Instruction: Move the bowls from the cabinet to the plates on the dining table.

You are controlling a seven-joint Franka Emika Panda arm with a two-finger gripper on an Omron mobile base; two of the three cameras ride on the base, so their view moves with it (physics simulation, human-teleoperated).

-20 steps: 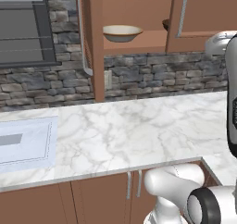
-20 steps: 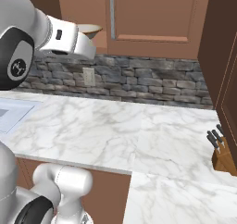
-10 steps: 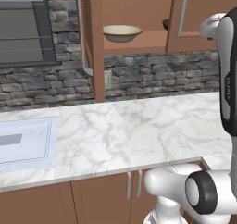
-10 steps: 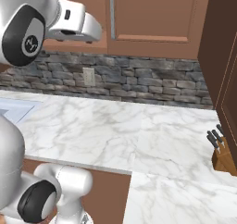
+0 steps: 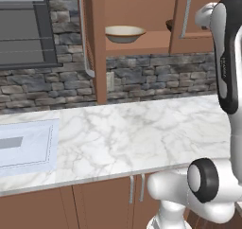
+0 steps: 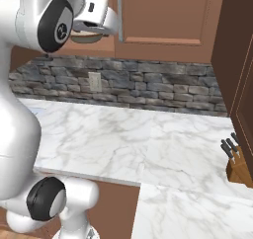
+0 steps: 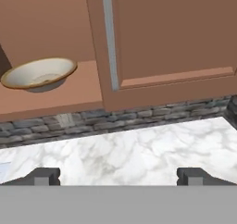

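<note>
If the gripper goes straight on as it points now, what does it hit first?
Probably the closed cabinet door, near its handle. The open gripper aims at the door, with the cream bowl off to the side. Depth is unclear.

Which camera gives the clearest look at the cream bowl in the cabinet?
The hand view: the cream bowl sits unobstructed on the cabinet shelf, its inside and tan rim visible. The left base view shows it from below, side-on. In the right base view the arm hides most of it.
</note>
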